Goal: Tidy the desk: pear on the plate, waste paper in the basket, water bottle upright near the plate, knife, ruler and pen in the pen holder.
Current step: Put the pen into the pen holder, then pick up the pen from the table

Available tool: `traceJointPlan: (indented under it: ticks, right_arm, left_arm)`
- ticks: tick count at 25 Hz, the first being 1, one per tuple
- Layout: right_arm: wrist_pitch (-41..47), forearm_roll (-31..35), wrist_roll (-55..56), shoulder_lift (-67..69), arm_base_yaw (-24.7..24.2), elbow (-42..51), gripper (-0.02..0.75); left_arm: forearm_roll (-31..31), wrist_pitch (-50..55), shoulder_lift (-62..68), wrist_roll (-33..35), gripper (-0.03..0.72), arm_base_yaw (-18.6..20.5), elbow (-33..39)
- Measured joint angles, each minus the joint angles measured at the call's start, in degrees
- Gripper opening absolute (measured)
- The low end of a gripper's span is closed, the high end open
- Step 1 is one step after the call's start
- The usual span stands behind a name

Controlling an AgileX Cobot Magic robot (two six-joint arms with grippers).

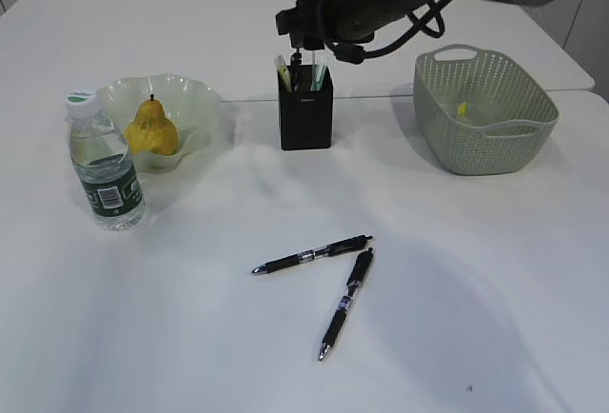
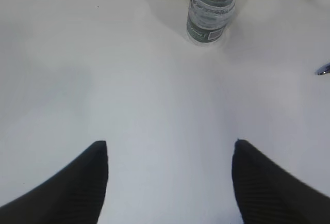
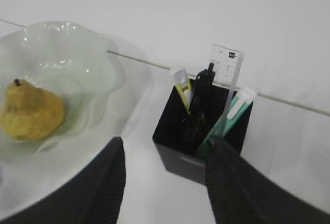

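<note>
On my white counter (image 1: pixel 476 337) a yellow pear (image 1: pixel 152 129) sits in the pale green plate (image 1: pixel 205 99), a water bottle (image 1: pixel 105 166) stands upright just beside that plate, and a scrap of paper (image 1: pixel 462 108) lies in the green basket (image 1: pixel 485 147) at the right. The black pen holder (image 1: pixel 305 120) holds a clear ruler (image 3: pixel 227 74), a black pen (image 3: pixel 201 87) and two cutters, while two more black pens (image 1: pixel 314 254) lie loose on the counter in front, their ends nearly touching. My right tool (image 3: pixel 165 152) hangs spread above the holder gripping nothing, and my left tool (image 2: pixel 170 157) is spread wide over bare counter, empty, with the bottle beyond it.
</note>
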Motion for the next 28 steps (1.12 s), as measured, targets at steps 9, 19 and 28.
traceJointPlan:
  ticks: [9, 19, 28]
  right_arm:
    - [18.3, 1.9, 0.1, -11.0, 0.0, 0.0, 0.405]
    - [37.3, 2.6, 0.8, -20.3, 0.0, 0.0, 0.406]
    - [46.2, 3.0, 1.6, -23.2, 0.0, 0.0, 0.406]
  left_arm:
    - [-0.4, 0.0, 0.0, 0.8, 0.527, 0.0, 0.0]
    - [-9.8, 0.0, 1.6, 8.9, 0.527, 0.0, 0.0]
    - [-13.6, 0.0, 8.1, 15.5, 0.527, 0.0, -3.4]
